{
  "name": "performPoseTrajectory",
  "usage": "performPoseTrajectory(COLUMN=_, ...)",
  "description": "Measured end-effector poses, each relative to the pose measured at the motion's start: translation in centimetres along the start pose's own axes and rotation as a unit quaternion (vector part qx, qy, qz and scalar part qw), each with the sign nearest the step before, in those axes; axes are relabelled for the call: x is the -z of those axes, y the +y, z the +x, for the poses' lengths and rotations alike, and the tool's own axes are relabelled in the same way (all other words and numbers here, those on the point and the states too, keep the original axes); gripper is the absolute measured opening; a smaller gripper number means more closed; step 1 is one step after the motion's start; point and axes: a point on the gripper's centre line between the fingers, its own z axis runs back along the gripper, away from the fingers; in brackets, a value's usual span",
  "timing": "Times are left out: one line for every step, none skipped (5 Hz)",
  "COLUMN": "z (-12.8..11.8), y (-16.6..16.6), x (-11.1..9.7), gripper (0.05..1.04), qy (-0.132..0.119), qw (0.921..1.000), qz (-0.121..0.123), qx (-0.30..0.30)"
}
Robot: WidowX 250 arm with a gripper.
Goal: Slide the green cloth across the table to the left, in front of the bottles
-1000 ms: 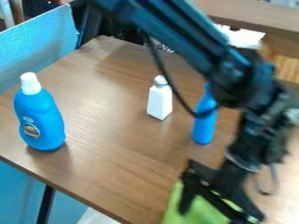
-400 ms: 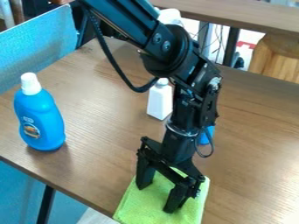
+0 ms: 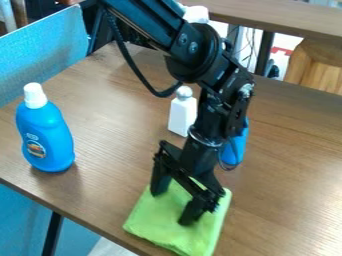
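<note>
In the camera view, a green cloth [image 3: 155, 220] is laid flat near the edge of a brown table [image 3: 107, 125]. Over the cloth, the black gripper [image 3: 173, 206] is held with its fingers spread wide, nothing gripped between them. Beyond the cloth, a white bottle [image 3: 181, 117] and a blue bottle [image 3: 235, 150], partly hidden by the arm, are seen. To its left, a larger white-capped blue bottle [image 3: 48, 135] is placed upright.

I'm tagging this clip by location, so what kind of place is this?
Likely a robot lab or workshop: a black robot arm hangs over a wood table with bottles and a green cloth, and loose cables show behind.
</note>
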Motion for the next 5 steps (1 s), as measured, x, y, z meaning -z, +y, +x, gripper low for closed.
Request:
performPoseTrajectory(z=0.1, y=1.2, x=-2.1, gripper=1.001, qy=-0.034, qw=0.999, qz=0.024, qx=-0.017)
performPoseTrajectory(z=-0.2, y=1.9, x=-5.1, gripper=1.001, qy=-0.085, qw=0.9959, qz=0.013, qx=-0.028)
performPoseTrajectory(z=-1.6, y=2.0, x=-7.3, gripper=1.001, qy=-0.104, qw=0.994, qz=-0.01, qx=-0.033)
performPoseTrajectory(z=-2.3, y=1.0, x=-8.4, gripper=1.001, qy=-0.122, qw=0.9909, qz=-0.053, qx=-0.02)
performPoseTrajectory(z=-2.5, y=1.2, x=-7.9, gripper=1.001, qy=-0.115, qw=0.986, qz=-0.109, qx=-0.051)
